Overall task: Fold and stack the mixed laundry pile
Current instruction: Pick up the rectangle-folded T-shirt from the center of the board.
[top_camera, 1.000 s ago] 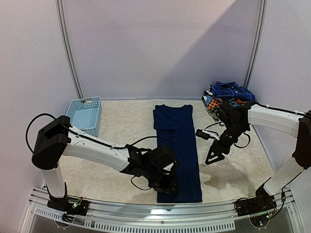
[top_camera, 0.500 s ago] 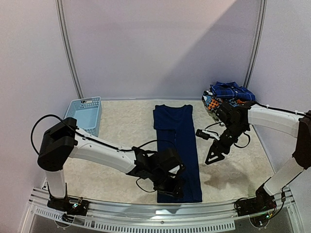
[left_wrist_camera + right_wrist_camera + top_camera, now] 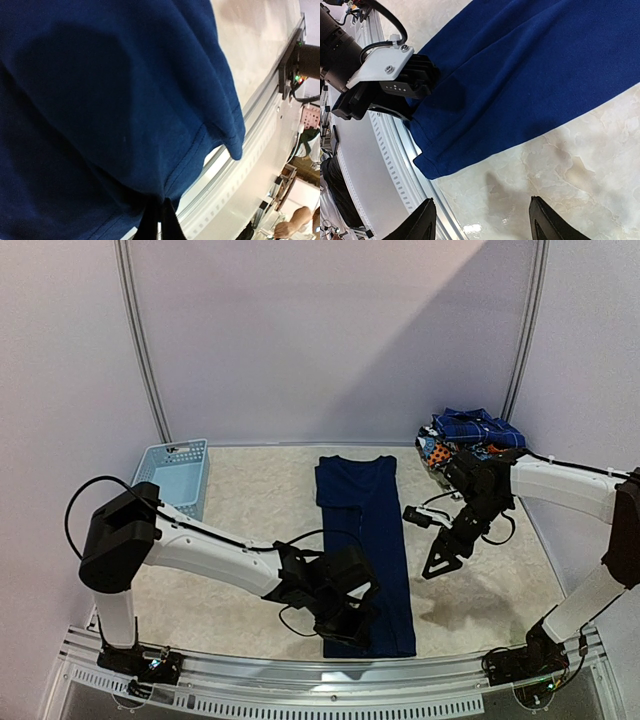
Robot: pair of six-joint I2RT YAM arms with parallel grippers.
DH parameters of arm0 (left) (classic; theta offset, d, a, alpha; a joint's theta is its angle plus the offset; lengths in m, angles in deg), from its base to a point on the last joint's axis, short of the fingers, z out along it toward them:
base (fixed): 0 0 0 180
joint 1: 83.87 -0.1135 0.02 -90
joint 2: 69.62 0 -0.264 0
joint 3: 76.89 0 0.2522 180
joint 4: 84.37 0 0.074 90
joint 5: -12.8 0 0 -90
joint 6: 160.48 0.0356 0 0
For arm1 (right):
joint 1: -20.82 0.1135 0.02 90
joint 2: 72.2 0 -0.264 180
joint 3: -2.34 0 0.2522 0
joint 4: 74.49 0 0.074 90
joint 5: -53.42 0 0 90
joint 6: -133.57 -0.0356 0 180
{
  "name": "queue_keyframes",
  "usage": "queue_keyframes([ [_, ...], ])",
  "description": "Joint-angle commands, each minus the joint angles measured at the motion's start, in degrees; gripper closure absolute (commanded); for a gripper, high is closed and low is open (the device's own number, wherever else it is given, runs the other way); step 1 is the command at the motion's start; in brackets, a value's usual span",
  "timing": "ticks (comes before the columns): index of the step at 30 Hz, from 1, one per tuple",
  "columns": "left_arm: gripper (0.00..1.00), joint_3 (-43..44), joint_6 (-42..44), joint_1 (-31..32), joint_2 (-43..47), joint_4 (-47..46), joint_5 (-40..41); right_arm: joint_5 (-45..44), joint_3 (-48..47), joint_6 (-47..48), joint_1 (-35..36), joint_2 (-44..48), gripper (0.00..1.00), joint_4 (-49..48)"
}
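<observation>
Left claw (image 3: 352,625) pinched shut on navy T-shirt (image 3: 365,520) hem, near bench (image 3: 260,490) edge; shirt runs lengthwise toward far edge. Right claw (image 3: 437,562) open alongside.

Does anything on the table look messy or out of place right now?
Nothing looks damaged. The navy T-shirt lies straight in a folded strip, its near hem bunched where the left gripper pinches it. The laundry pile at the far right corner is a loose, unfolded heap.

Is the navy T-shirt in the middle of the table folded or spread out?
Partly folded: the navy T-shirt lies as a long narrow strip, sides turned in, a folded-over sleeve showing.
</observation>
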Motion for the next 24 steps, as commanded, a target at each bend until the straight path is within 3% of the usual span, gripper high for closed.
queue_keyframes([
  [1,1.00,-0.3,0.7,0.2,1.9,1.5,1.5,-0.6,0.5,0.6,0.0,1.3,0.36,0.0],
  [9,0.99,-2.9,1.4,0.3,5.7,4.9,0.6,-4.4,4.0,5.7,-0.1,4.2,0.36,-1.0],
  [14,0.76,2.0,10.7,0.3,6.0,18.7,2.9,-5.2,8.8,12.3,-0.1,9.7,0.36,-2.2],
  [17,0.67,5.8,21.4,0.4,9.8,29.1,11.1,-5.3,12.2,18.8,0.0,15.5,0.34,-4.1],
  [20,0.63,4.9,35.6,2.3,15.5,31.9,23.1,-4.9,14.6,24.5,1.3,22.6,0.32,-6.3],
  [23,0.56,-4.0,55.3,10.9,23.4,22.9,43.4,-5.0,16.7,29.1,5.3,27.7,0.32,-8.2],
  [24,0.55,-8.3,61.7,12.9,25.6,17.9,46.4,-5.0,16.7,30.4,6.2,27.8,0.33,-8.5],
])
